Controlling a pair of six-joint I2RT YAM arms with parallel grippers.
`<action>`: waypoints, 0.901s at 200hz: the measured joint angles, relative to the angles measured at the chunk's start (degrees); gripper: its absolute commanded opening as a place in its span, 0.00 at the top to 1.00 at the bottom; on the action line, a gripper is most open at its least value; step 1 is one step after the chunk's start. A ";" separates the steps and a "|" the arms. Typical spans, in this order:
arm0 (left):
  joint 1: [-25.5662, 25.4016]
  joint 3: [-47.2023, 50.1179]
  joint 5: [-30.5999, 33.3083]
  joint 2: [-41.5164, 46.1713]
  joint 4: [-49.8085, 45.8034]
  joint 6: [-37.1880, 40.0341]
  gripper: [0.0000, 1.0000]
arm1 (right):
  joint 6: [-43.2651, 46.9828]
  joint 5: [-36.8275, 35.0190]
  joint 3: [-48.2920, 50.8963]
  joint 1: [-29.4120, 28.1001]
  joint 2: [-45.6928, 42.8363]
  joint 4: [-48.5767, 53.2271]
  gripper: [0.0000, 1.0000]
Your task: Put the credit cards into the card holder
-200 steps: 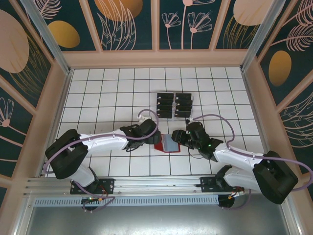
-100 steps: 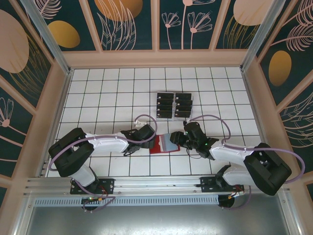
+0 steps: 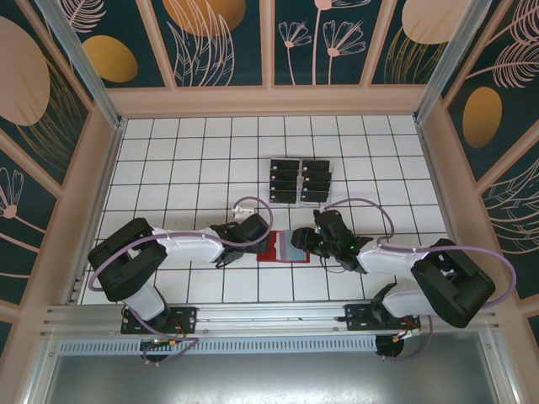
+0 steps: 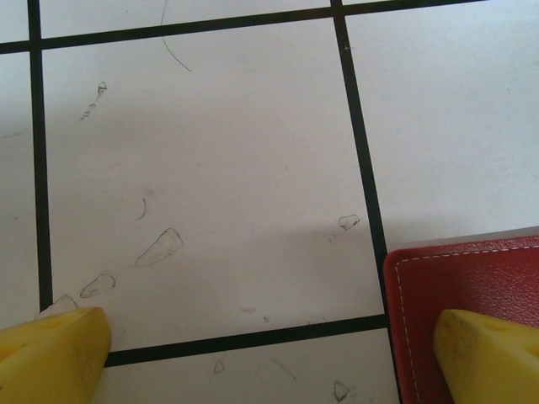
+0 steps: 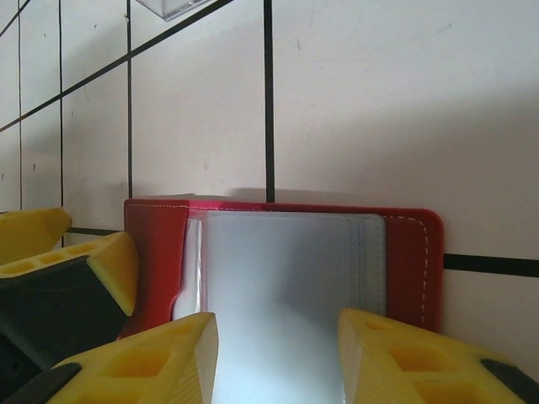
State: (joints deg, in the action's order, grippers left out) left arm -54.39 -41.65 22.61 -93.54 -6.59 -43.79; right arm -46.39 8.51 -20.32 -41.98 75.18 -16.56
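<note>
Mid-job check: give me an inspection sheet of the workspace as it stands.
Surface: white gridded table, faint scuffs.
Job's things: red wallet lies open, grey pocket up; black cards sit in the clear tray behind it, none visible in the wallet.
Clutter: nothing seen.
Grippers: left gripper open, one finger over the wallet's corner; right gripper open over the pocket, holding nothing.
Cables: purple cables loop above both wrists, off the wallet.
Surroundings: floral wall panels; metal rail at the near edge.
</note>
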 measured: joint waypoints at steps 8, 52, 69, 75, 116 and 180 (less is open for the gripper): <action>0.00 0.00 0.00 -0.02 0.00 0.00 0.02 | 0.00 0.20 -0.02 0.00 0.35 -0.44 0.57; 0.00 0.02 0.02 -0.11 0.22 0.00 0.02 | -0.02 1.66 -1.16 -0.02 2.80 -2.60 0.57; 0.00 0.04 0.02 -0.11 0.28 0.00 0.02 | -0.04 2.25 -1.49 -0.04 3.37 -3.08 0.57; 0.00 0.07 0.02 -0.11 0.31 0.00 0.01 | -0.04 2.43 -1.62 -0.11 3.52 -3.19 0.57; 0.00 0.09 0.20 -0.17 0.46 0.00 0.01 | -0.26 3.91 -2.78 -0.50 3.76 -4.09 0.57; -0.02 0.09 0.22 -0.26 0.59 0.00 0.02 | 0.57 1.60 -3.85 -0.55 -2.60 0.33 0.52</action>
State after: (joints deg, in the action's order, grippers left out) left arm -54.41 -41.56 22.83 -93.80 -6.00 -43.79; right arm -45.82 10.11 -24.16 -42.52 72.58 -16.23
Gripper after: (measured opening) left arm 0.985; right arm 0.456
